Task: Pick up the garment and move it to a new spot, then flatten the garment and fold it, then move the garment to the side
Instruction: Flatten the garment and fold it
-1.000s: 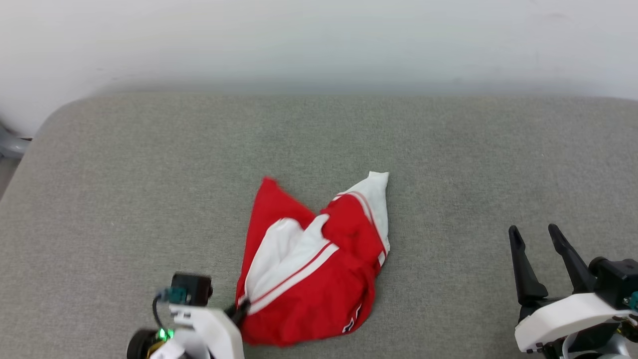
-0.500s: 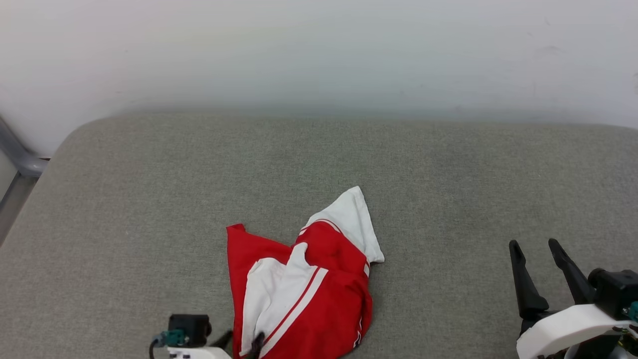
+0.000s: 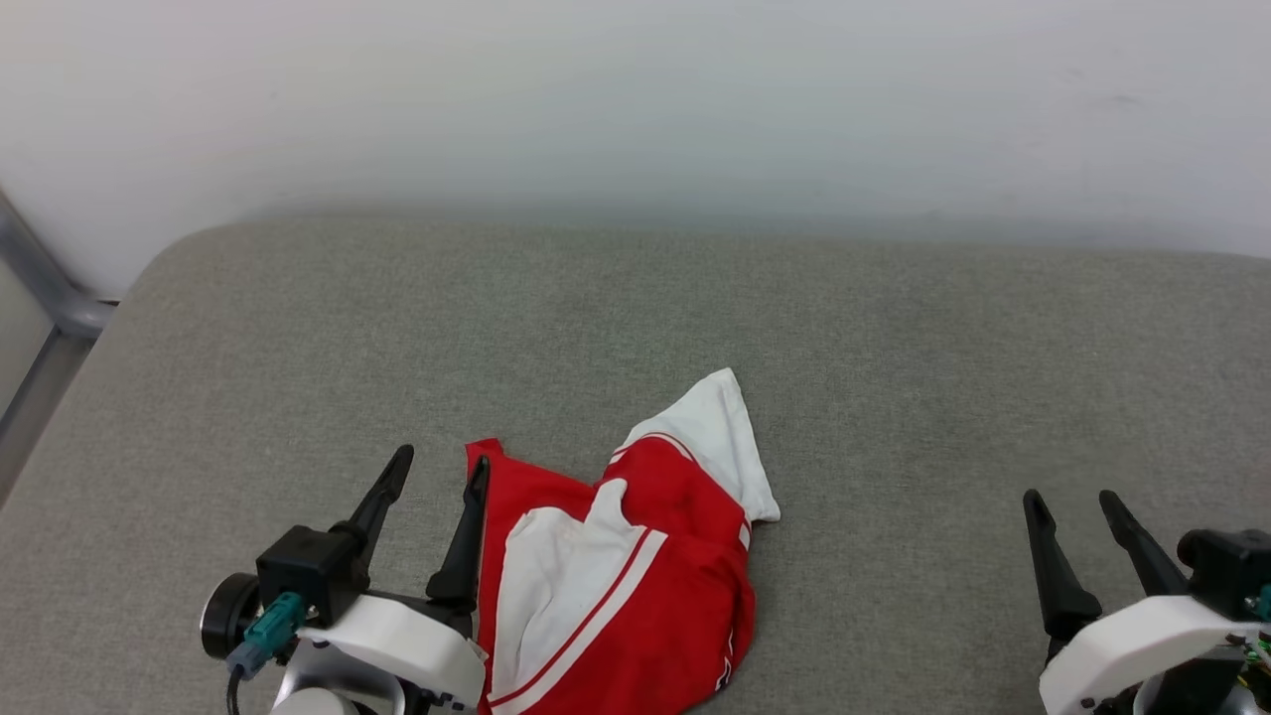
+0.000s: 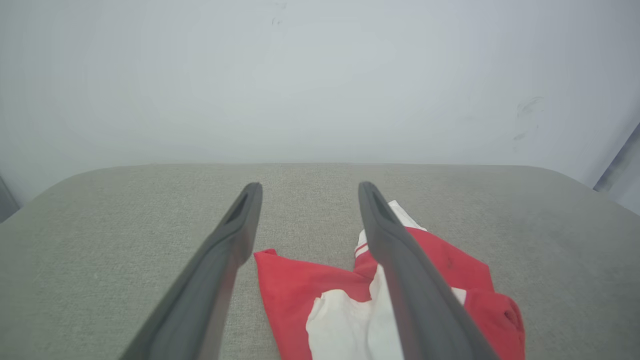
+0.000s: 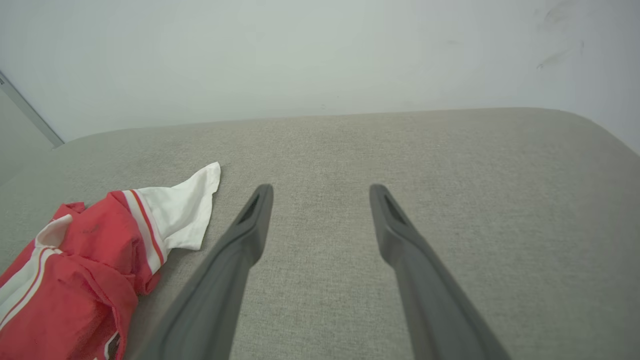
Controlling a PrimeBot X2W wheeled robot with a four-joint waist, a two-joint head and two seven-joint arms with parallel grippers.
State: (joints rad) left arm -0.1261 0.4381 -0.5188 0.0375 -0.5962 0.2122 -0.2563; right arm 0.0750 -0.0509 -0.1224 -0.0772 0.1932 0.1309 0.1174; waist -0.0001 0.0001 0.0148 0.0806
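Note:
The garment [image 3: 635,566], a bright red shirt with white sleeve ends and striped trim, lies crumpled on the grey cushioned surface [image 3: 635,318] near its front edge. My left gripper [image 3: 442,465] stands open just left of it, the right finger close beside the cloth's red edge, with nothing held. From the left wrist the garment [image 4: 320,295] lies below and between the spread fingers [image 4: 220,270]. My right gripper [image 3: 1077,500] is open at the lower right, well apart from the shirt. In the right wrist view the garment [image 5: 90,250] lies far left of the open gripper [image 5: 321,189].
A pale wall [image 3: 635,99] rises behind the cushioned surface. A grey metal bar [image 3: 50,298] slants at the far left, beyond the surface's rounded corner. Bare grey fabric stretches to the right and behind the shirt.
My left gripper has let go of the garment, opened and lifted clear at its left side. The shirt has settled on the surface. The camera view has shifted. The right gripper stays open.

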